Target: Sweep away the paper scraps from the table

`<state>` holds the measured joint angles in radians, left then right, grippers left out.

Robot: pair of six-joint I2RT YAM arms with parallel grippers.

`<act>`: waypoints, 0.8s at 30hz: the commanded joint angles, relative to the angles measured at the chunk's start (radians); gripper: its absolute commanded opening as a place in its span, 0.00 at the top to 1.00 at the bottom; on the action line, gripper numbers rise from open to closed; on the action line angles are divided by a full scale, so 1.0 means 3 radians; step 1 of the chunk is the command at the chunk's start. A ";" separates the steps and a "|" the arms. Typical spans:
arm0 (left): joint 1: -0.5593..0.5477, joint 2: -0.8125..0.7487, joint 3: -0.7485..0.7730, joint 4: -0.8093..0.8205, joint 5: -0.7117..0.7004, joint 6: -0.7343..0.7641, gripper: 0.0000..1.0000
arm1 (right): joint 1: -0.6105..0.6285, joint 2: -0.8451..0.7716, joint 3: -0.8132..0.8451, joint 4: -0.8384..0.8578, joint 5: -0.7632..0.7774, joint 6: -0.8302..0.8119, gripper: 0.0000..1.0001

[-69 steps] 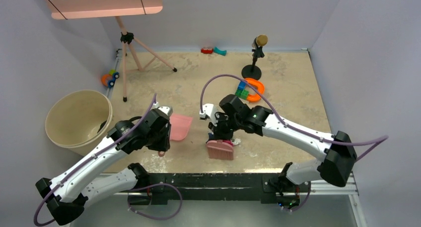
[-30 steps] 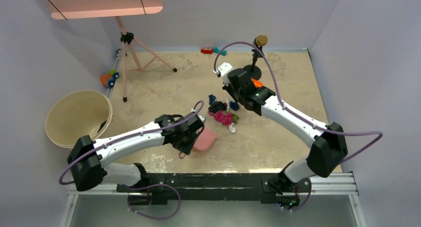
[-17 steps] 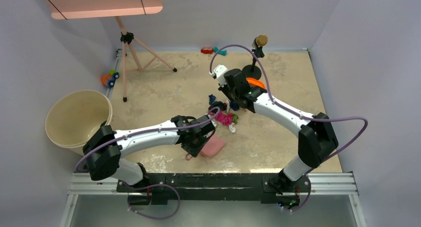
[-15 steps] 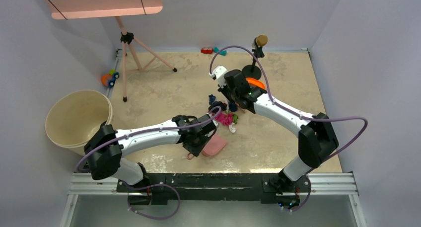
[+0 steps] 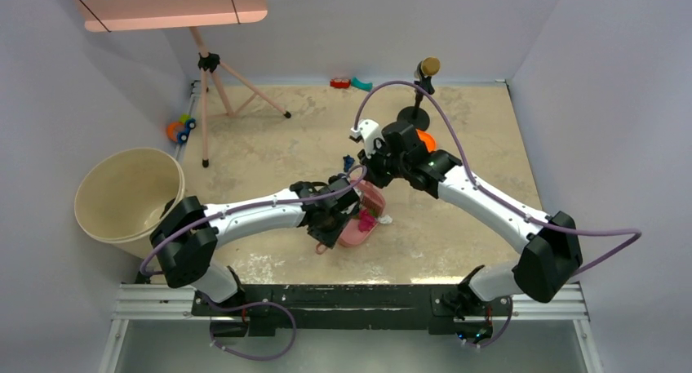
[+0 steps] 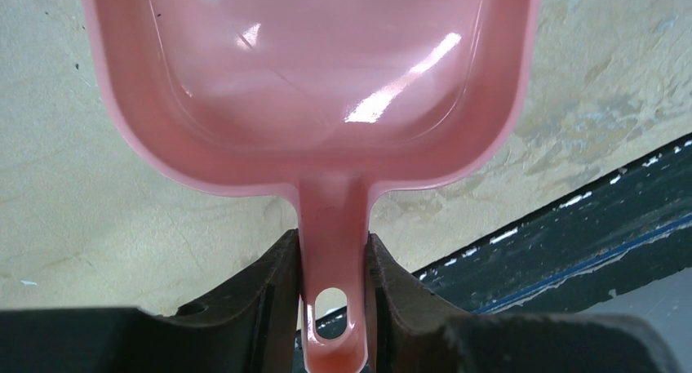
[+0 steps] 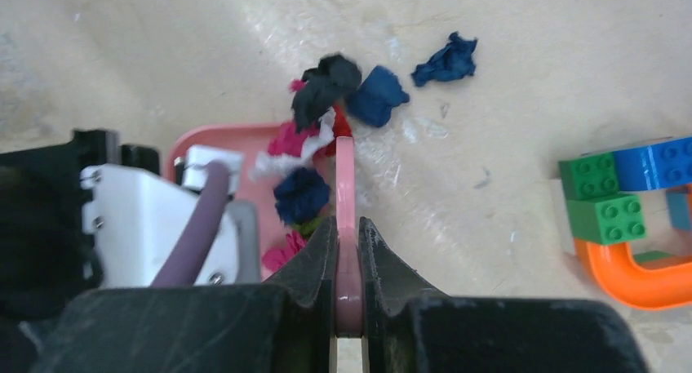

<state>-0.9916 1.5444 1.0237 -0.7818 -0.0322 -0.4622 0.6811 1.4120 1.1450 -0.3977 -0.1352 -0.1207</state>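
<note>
My left gripper is shut on the handle of a pink dustpan, which lies on the beige table. My right gripper is shut on a pink brush, seen edge-on, just beyond the pan's mouth. Magenta and blue paper scraps lie in the pan against the brush. A black scrap and two dark blue scraps lie on the table past the brush tip. A white scrap lies beside the pan.
Green and blue blocks with an orange horseshoe sit right of the brush. A beige bin stands off the table's left edge. A tripod, a microphone stand and red and teal toys stand at the back. The black rail lies along the table's front edge.
My left arm has slid the dustpan right and up to the scrap pile. My right arm has drawn the brush toward the pan, pushing magenta and blue scraps into it.
</note>
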 commanded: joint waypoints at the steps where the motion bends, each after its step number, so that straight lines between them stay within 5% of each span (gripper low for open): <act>1: 0.0038 0.0028 0.0133 0.0200 0.0009 -0.0148 1.00 | 0.0007 -0.0190 0.0300 -0.0402 -0.0028 0.0224 1.00; 8: 0.0033 -0.0119 -0.0023 0.0340 0.0016 -0.0180 1.00 | -0.0014 -0.0228 0.0362 -0.0477 0.1456 0.0280 1.00; 13: 0.0033 -0.0210 -0.0105 0.0367 -0.0002 -0.0140 1.00 | -0.0010 0.0037 0.0322 -0.0712 0.1980 0.0462 1.00; 17: 0.0033 -0.0194 -0.0112 0.0334 -0.0008 -0.0126 1.00 | -0.0005 0.0166 0.0144 -0.0763 0.2080 0.0745 1.00; 24: 0.0030 -0.0137 -0.0082 0.0237 -0.0043 -0.0056 1.00 | 0.0061 0.0175 0.0013 -0.0608 0.1471 0.1177 1.00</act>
<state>-0.9840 1.5154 0.9901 -0.7063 -0.0326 -0.5034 0.6907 1.4776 1.1694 -0.5873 0.4068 0.1184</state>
